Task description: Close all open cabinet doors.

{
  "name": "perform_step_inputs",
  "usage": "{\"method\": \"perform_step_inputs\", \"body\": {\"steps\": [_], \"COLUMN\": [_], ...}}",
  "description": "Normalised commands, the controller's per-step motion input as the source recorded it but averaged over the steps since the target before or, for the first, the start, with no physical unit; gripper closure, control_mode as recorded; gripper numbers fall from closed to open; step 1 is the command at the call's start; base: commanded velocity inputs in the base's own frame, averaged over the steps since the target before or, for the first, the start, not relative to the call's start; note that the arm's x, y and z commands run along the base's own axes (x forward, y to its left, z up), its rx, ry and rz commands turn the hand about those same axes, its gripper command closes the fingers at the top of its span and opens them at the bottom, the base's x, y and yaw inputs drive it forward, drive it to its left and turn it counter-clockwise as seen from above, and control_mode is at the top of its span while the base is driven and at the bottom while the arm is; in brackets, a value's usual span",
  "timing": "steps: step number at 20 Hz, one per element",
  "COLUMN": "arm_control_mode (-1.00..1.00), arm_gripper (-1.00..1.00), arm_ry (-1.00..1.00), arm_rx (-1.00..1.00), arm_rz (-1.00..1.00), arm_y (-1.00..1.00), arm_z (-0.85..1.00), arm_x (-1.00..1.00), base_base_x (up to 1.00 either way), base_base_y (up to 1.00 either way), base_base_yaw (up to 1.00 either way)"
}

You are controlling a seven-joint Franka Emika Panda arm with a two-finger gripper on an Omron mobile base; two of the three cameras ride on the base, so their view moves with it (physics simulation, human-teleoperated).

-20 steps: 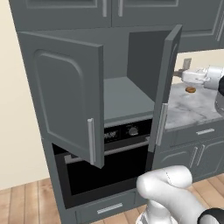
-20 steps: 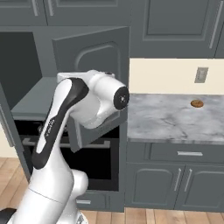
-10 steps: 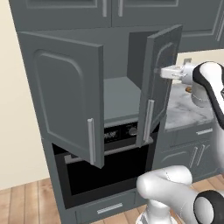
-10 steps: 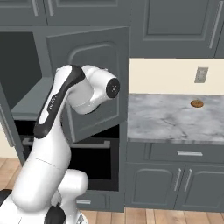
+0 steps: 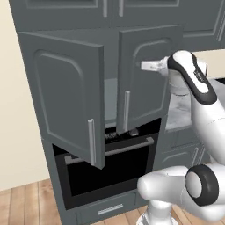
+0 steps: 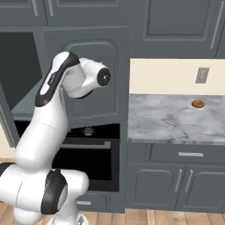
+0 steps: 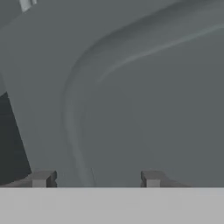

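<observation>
The end effector (image 5: 144, 66) presses its fingertips against the tall dark grey right cabinet door (image 5: 143, 83), partly swung in; whether its jaws are open or closed I cannot tell. Further left, the matching left cabinet door (image 5: 66, 92) stands wide open. The tips could skid off the recessed panel's curved ridge. Open room lies left of it, between the two doors.

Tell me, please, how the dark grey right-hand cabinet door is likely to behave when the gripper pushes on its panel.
The dark grey right-hand cabinet door looks like a rigid panel, so it should probably swing without flexing. The gripper is at its upper face, far from the silver bar handle; the flat surface might let the fingertips slide.
</observation>
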Motion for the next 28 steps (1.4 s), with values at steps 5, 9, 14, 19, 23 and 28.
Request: {"method": "perform_step_inputs", "body": {"steps": [5,9,14,19,23,28], "arm_control_mode": [-1.0,-1.0,-1.0,-1.0,-1.0,-1.0], "arm_gripper": [-1.0,-1.0,-1.0,-1.0,-1.0,-1.0], "arm_ry": [0.12,0.07,0.07,0.07,0.01,0.0], "arm_rx": [-0.01,-0.04,-0.03,0.0,0.0,0.0], "arm_rz": [-0.06,-0.11,-0.04,-0.01,0.0,0.0], "arm_y": [0.2,0.07,0.02,-0.01,0.0,0.0], "arm_z": [-0.08,-0.14,-0.16,-0.31,-0.18,0.01], "arm_x": [0.74,0.47,0.15,-0.15,-0.71,-0.99], "base_base_x": [0.0,0.0,0.0,0.0,0.0,0.0], "base_base_y": [0.0,0.0,0.0,0.0,0.0,0.0], "base_base_yaw": [0.0,0.0,0.0,0.0,0.0,0.0]}}
